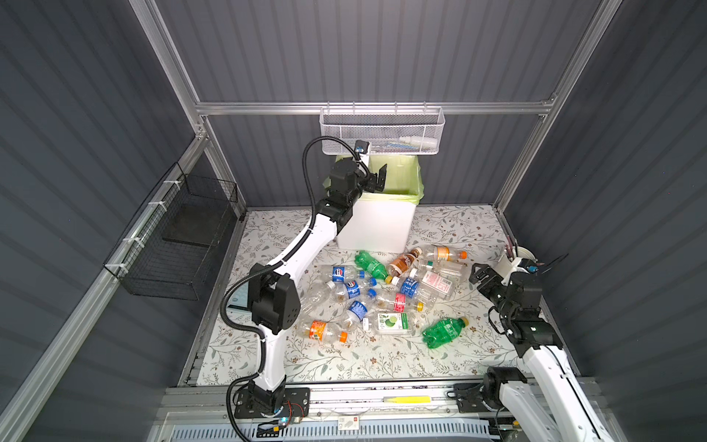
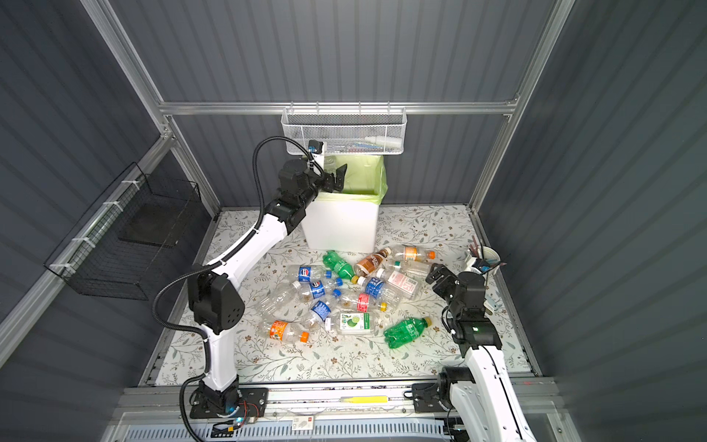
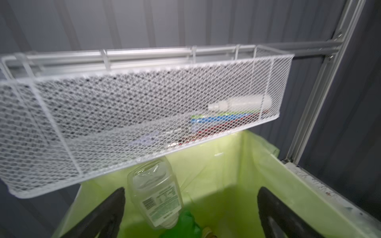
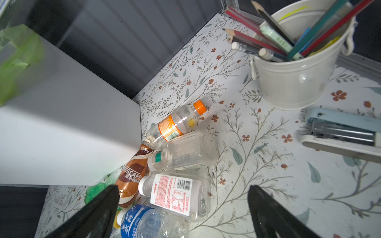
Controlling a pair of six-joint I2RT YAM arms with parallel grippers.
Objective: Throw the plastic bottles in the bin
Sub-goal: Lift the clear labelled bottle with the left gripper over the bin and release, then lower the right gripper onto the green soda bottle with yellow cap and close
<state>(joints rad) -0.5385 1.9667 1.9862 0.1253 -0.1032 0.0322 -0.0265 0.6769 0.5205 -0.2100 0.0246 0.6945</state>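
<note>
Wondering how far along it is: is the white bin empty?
Not empty: the left wrist view shows a green bottle down inside the bin, and a clear labelled bottle above it.

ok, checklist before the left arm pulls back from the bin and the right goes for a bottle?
1. Left gripper open: ok.
2. Clear bottle ungripped between its jaws, over the bin: ok.
3. That bottle landed inside: cannot tell.
4. White mesh basket close overhead, room to retract: cannot tell.
5. Right gripper open, red-print bottle between its jaws in the wrist view: ok.
6. Table cleared: not ok, many bottles lie there.
</note>
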